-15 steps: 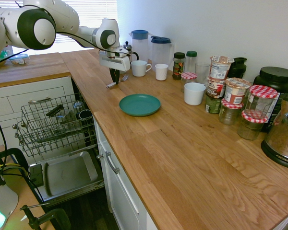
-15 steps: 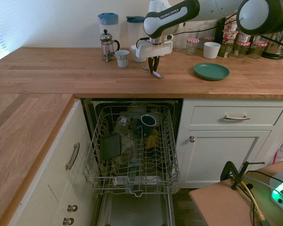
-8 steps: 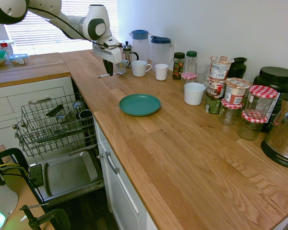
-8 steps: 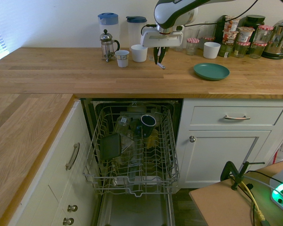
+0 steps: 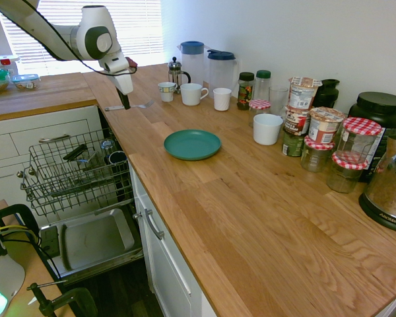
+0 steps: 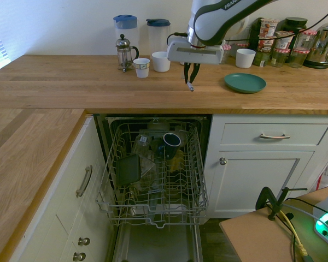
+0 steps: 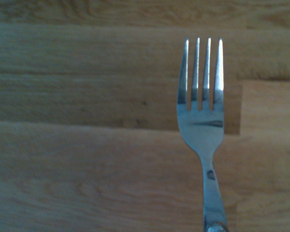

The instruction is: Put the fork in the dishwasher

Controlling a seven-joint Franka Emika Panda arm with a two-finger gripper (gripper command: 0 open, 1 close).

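— what's the surface?
— an l-shaped wooden countertop (image 5: 251, 198).
— and on it?
— a teal plate (image 5: 192, 144), a french press (image 6: 124, 52), two blue-lidded jugs (image 5: 193, 59), white cups (image 5: 193, 94), jars with checked lids (image 5: 360, 139), a steel kettle (image 5: 391, 186).

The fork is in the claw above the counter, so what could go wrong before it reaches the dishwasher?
The claw holds the fork by a short part of its thin handle, so it might slip or swing and drop. The dishwasher rack already holds a dark mug and other items, so the fork could hit them or fall through the wires.
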